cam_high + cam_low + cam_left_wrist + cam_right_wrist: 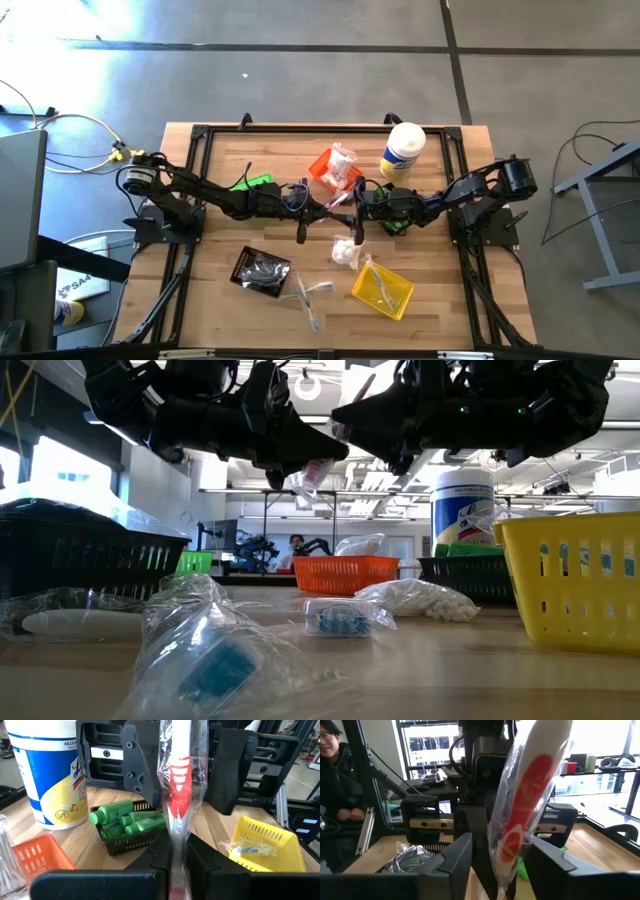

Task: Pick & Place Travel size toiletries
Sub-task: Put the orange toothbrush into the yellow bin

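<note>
Wrapped red-white stick (178,795) — upright, held.

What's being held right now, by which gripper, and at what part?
A clear-wrapped red-and-white toothbrush, pinched at one end by the left gripper. Its other end sits between the right gripper's fingers, which stand apart around it.

Above the worktop (440,300) middle, the left claw (338,199) and right claw (352,197) meet, a wrapped toothbrush (179,790) between them. Behind stands the canister (403,150); a basket (131,840) holds mini bottles (127,817).
</note>
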Motion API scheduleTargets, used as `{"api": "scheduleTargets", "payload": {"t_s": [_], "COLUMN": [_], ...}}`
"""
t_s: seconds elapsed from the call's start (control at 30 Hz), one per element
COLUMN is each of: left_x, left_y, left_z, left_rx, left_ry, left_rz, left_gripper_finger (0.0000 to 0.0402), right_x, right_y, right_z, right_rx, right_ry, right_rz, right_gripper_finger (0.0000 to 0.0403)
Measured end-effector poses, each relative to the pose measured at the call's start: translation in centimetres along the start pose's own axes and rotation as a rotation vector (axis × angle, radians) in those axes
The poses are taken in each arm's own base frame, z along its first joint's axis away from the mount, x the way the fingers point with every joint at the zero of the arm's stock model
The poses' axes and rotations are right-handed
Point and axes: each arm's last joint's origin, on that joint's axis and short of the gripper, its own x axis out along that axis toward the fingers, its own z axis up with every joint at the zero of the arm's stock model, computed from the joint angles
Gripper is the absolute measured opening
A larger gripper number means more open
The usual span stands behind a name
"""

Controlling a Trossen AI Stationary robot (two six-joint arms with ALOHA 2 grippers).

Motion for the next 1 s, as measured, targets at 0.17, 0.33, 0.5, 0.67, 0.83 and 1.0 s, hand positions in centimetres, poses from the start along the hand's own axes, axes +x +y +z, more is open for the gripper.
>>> {"api": "scheduleTargets", "payload": {"t_s": [0.17, 0.33, 0.5, 0.67, 0.83, 1.0], "left_x": [0.00, 0.00, 0.00, 0.00, 0.00, 0.00], "left_y": [-0.01, -0.02, -0.03, -0.02, 0.01, 0.01], "left_z": [0.00, -0.01, 0.00, -0.05, -0.08, -0.05], "left_rx": [0.000, 0.000, 0.000, 0.000, 0.000, 0.002], "left_ry": [0.000, 0.000, 0.000, 0.005, 0.007, 0.005], "left_rz": [0.000, -0.002, -0.002, -0.002, 0.000, 0.003], "left_gripper_finger": [0.0027, 0.0027, 0.0027, 0.0027, 0.0037, 0.0093], "right_x": [0.00, 0.00, 0.00, 0.00, 0.00, -0.01], "right_y": [0.00, -0.01, -0.01, -0.01, -0.02, -0.01], "right_z": [0.00, 0.00, 0.00, -0.06, -0.10, -0.12], "right_rx": [0.000, 0.000, 0.002, 0.015, 0.028, 0.026], "right_ry": [0.000, 0.000, 0.000, 0.006, 0.010, 0.013], "right_rz": [-0.001, -0.004, -0.003, -0.004, -0.004, 0.000], "right_gripper_finger": [0.0110, 0.0071, 0.0053, 0.0055, 0.0047, 0.0047]}}
